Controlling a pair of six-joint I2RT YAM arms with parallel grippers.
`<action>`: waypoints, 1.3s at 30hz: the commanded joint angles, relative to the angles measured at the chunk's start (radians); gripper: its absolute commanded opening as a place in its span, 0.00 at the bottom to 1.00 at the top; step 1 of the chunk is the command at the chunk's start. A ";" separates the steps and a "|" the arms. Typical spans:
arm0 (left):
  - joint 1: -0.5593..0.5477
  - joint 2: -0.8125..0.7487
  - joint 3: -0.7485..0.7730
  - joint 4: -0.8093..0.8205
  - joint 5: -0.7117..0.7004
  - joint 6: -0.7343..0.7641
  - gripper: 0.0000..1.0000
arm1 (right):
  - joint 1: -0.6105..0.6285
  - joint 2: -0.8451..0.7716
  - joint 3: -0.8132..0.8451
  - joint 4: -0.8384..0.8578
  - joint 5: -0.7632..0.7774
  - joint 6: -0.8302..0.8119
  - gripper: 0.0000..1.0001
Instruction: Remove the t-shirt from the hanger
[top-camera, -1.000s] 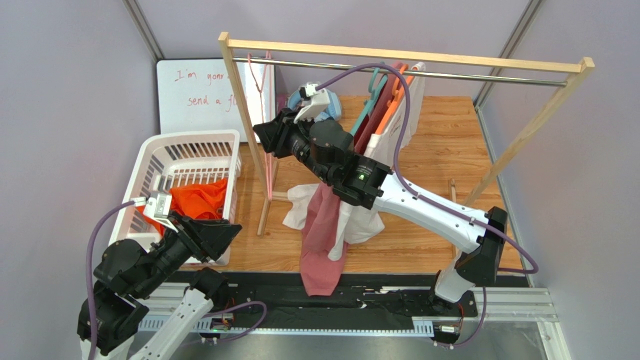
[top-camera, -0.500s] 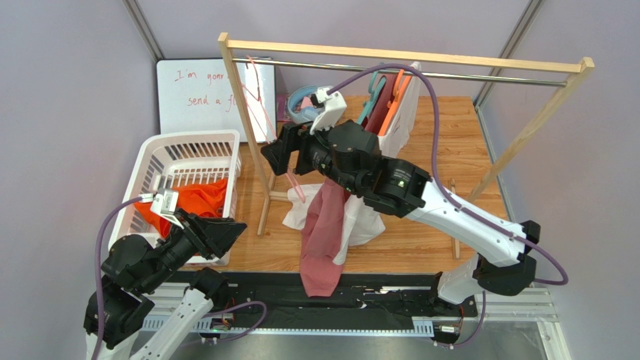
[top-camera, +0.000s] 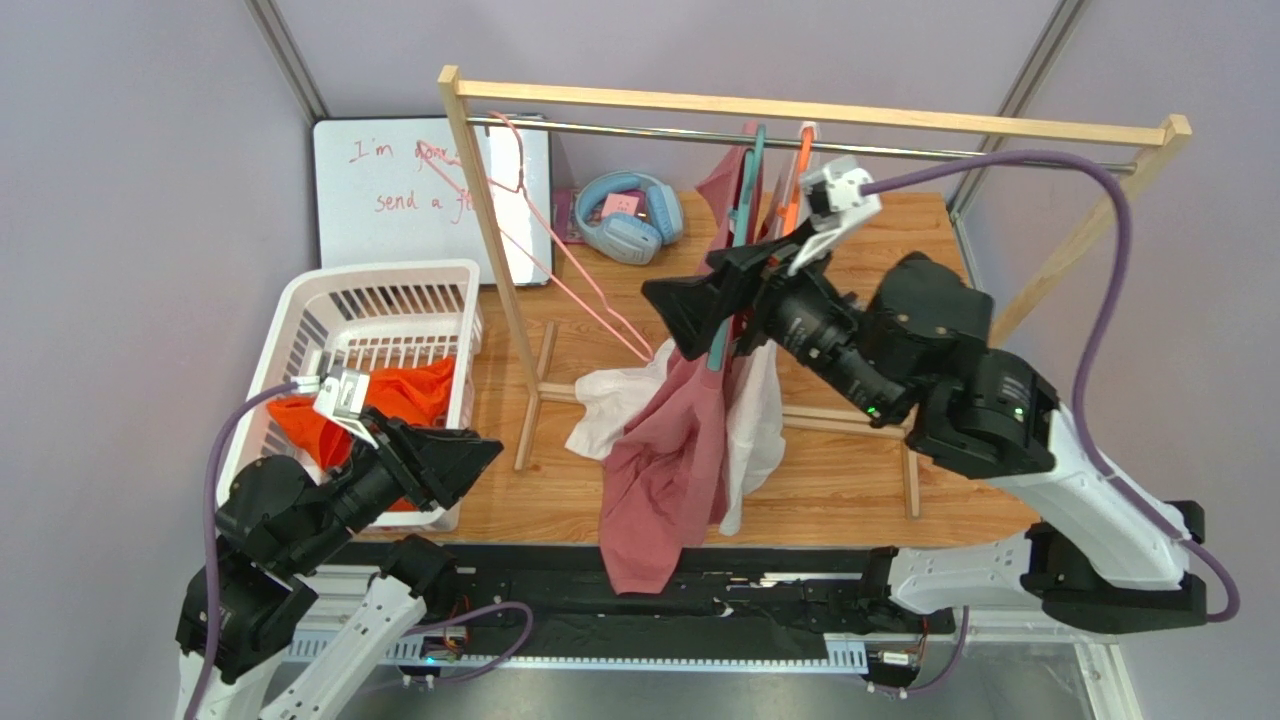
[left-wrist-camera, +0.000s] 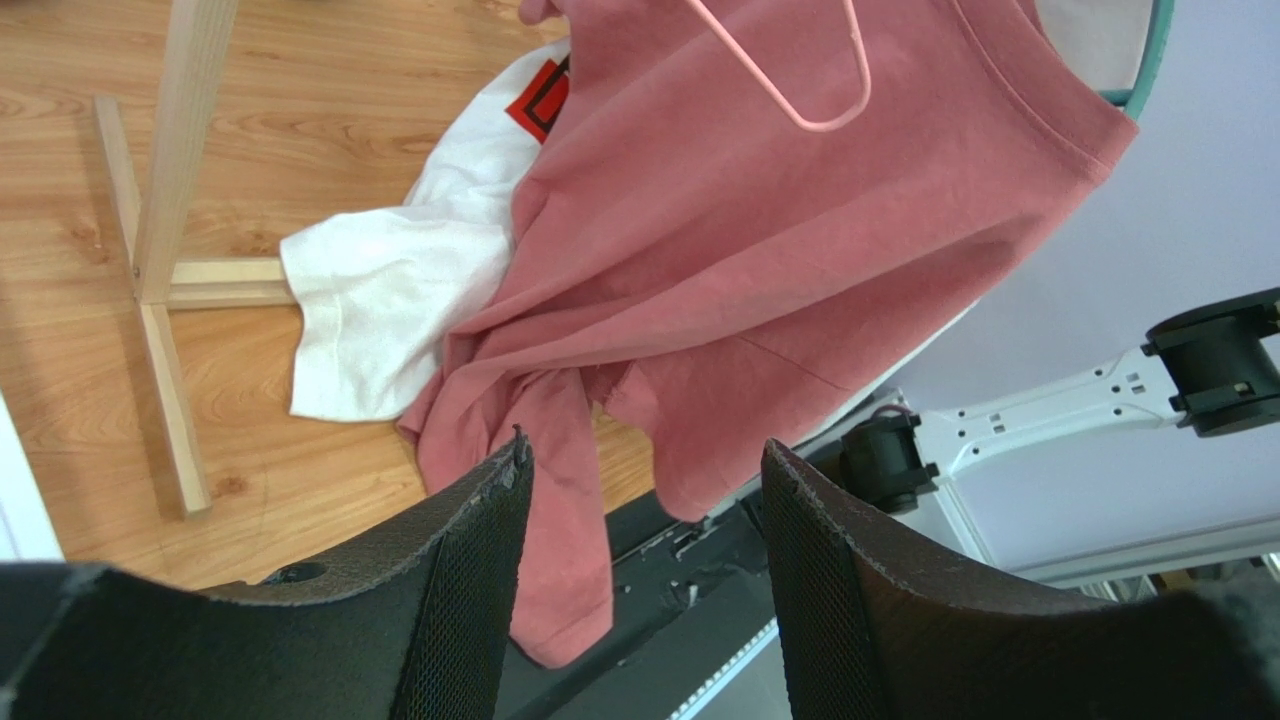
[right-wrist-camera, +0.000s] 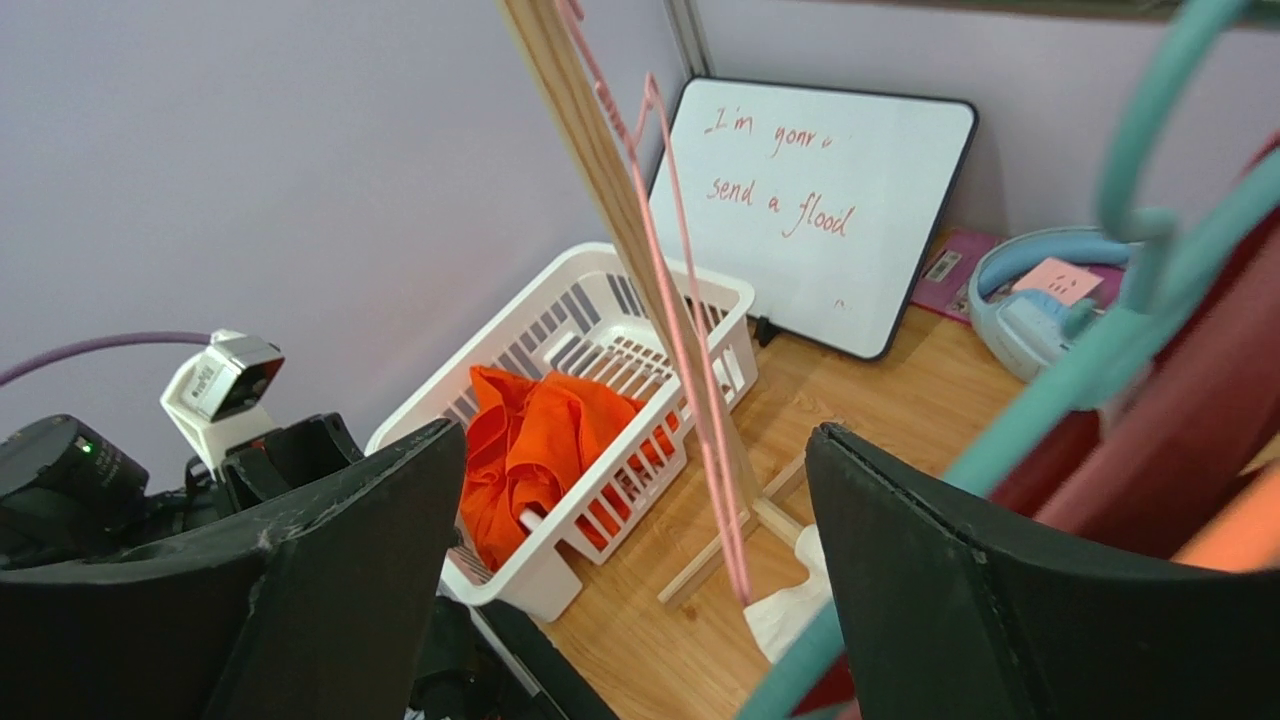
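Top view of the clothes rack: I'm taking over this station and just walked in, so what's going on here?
Two robot arms are working on getting a t-shirt off a hanger. The right gripper is open and holds nothing, hovering by the teal hanger on the rack. The pink t-shirt sags to the floor over a white shirt; I cannot tell if it is fully free. A thin pink hanger hangs bare. The left gripper waits open by the basket.

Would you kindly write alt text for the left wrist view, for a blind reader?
A pink t-shirt hangs down, a pink hanger against it, over a white t-shirt on the wooden surface. The left gripper is open and empty below.
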 joint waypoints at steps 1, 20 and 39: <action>0.003 0.025 -0.014 0.057 0.041 -0.004 0.63 | 0.000 -0.058 -0.018 -0.003 0.058 -0.071 0.90; 0.003 0.024 -0.153 0.288 0.349 -0.094 0.59 | -0.110 -0.067 -0.125 -0.038 0.134 0.167 0.61; 0.002 -0.003 -0.270 0.449 0.420 -0.205 0.59 | -0.167 -0.156 -0.407 0.339 0.080 0.314 0.38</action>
